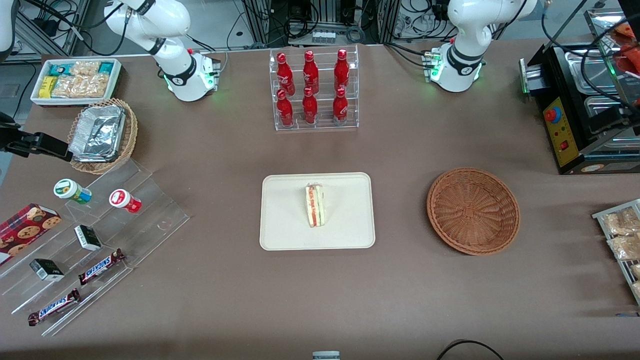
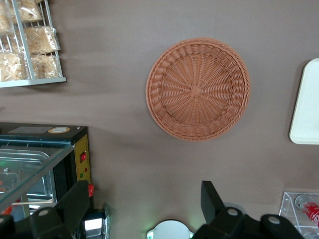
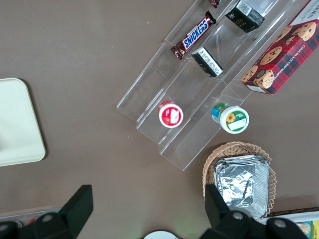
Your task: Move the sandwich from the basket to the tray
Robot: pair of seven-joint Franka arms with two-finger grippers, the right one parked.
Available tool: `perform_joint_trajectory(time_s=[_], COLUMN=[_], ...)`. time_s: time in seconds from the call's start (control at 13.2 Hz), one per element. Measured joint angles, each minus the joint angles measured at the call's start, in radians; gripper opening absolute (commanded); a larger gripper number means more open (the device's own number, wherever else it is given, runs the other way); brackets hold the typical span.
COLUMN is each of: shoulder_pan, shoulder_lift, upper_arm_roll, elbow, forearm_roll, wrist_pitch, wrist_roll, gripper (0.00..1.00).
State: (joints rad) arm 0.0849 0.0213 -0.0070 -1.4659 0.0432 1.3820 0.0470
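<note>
The sandwich (image 1: 315, 205) lies on the cream tray (image 1: 285, 220), near the tray's middle, its red and green filling edge facing up. The reddish-brown basket (image 1: 472, 211) stands beside the tray toward the working arm's end, with nothing in it. My gripper (image 2: 144, 201) shows at the right edge of the front view. The left wrist view shows it held high over the table, open, with only bare table between its fingers (image 2: 213, 199). That view looks down on the basket (image 2: 198, 89) and one edge of the tray (image 2: 306, 104); the sandwich is outside it.
A clear rack of red bottles (image 1: 312, 90) stands farther from the camera than the tray. A black machine (image 1: 575, 115) and a wire rack of snack packets (image 1: 622, 240) sit at the working arm's end. A stepped acrylic stand (image 1: 125, 225), a foil-filled tan basket (image 1: 102, 135) and a white bin (image 1: 75, 80) sit at the parked arm's end.
</note>
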Motion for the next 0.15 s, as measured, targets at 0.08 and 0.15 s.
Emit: perform_joint_trajectory(time_s=[0.08, 0.15], shoulder_pan=[-0.016, -0.025], shoulder_lift=[-0.02, -0.03], upper_arm_roll=[0.006, 0.007], elbow=[-0.022, -0.031], forearm_roll=[0.0, -0.002], wrist_pitch=[0.003, 0.004], wrist_roll=[0.0, 0.0], gripper=[0.99, 0.99])
